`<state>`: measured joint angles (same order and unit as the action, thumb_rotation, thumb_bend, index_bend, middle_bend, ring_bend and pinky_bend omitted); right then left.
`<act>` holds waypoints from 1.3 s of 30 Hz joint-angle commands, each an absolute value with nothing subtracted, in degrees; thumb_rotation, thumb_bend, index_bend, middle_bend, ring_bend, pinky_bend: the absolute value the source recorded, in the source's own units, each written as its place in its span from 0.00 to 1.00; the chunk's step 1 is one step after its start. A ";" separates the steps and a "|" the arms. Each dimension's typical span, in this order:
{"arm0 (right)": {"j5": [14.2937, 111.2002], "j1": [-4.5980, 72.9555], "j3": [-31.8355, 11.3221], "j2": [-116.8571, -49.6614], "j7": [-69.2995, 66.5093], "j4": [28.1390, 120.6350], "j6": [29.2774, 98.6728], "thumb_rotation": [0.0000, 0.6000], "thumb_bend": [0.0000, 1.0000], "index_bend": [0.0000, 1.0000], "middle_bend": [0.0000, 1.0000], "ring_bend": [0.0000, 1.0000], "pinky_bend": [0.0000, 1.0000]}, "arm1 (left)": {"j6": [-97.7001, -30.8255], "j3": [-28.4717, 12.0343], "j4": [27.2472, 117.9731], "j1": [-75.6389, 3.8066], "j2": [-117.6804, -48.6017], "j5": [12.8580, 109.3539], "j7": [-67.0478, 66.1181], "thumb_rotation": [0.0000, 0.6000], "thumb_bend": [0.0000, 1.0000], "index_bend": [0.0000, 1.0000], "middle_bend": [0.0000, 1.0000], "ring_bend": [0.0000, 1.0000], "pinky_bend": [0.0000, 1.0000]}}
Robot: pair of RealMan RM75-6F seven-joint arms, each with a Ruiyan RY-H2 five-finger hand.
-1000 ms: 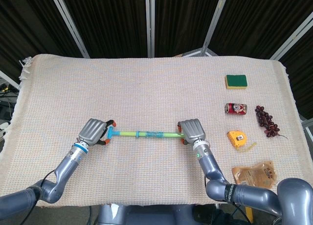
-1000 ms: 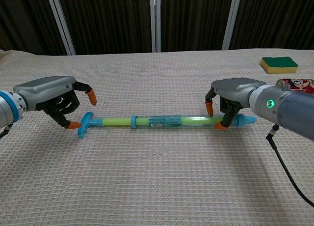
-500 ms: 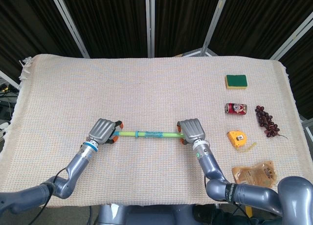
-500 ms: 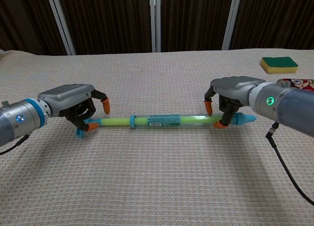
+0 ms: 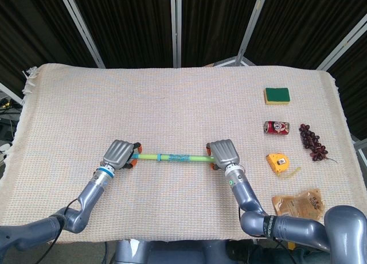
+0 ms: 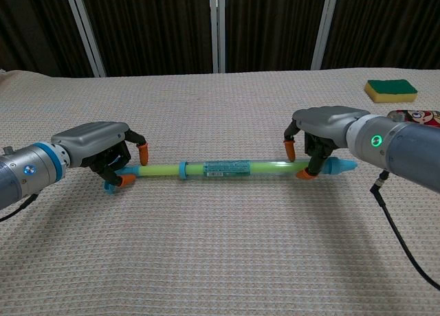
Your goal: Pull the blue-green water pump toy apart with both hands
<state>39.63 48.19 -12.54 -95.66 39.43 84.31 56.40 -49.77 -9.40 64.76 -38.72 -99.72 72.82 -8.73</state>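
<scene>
Blue-green water pump toy [image 6: 220, 168] lay lengthwise across the near middle of the cloth-covered table [image 5: 172, 97]; gripped at its T-handle end by the left hand [image 6: 100, 148], fingers [image 6: 124, 181] curled round it; clamped near its blue nozzle end by the right hand [image 6: 323, 127], fingers [image 6: 302, 174] closed over the tube; off to the right, a green-and-yellow sponge [image 5: 277, 95], a red can [image 5: 276, 127], grapes [image 5: 312, 142], a yellow tape measure [image 5: 278, 163] and a snack packet [image 5: 298, 204].
</scene>
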 commanded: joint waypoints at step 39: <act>48.61 42.57 -9.92 -82.81 31.54 90.51 61.41 1.00 0.37 0.64 1.00 1.00 1.00 | -51.90 -9.22 68.90 -36.64 -90.87 67.68 -11.53 1.00 0.55 0.75 0.84 0.82 1.00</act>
<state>48.34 42.80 -10.05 -83.08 31.74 90.62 61.25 -51.84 -9.30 68.96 -36.77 -91.05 67.75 -11.67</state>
